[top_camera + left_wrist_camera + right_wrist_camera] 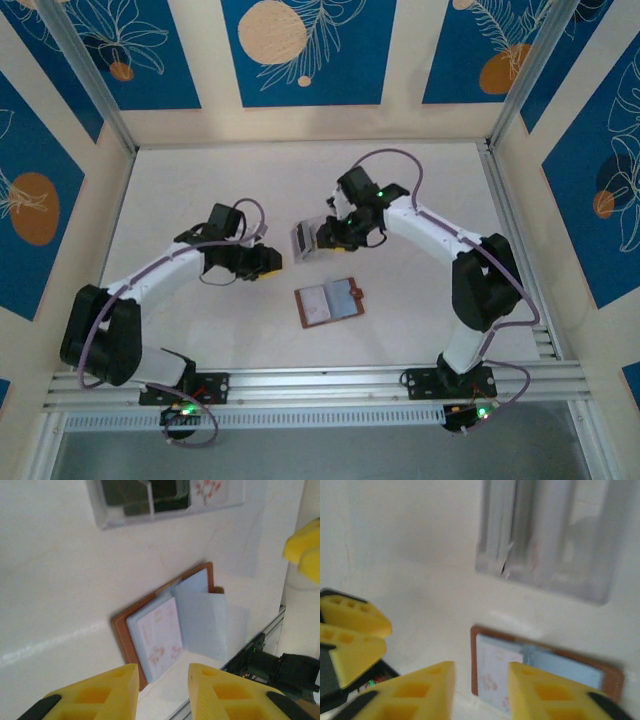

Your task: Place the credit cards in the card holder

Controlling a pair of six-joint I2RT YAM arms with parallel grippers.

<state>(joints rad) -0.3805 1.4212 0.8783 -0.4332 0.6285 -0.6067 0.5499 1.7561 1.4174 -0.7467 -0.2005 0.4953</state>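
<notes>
Just beyond the parted left fingers (100, 692), card holder (200, 622) open, flat, untouched.

Both arms were bent, forearms angled inward toward each other. The left gripper (266, 262) faced right, fingers parted, nothing between them. The right gripper (335, 236) faced left, likewise parted and empty. Grippers near, not touching.
</notes>
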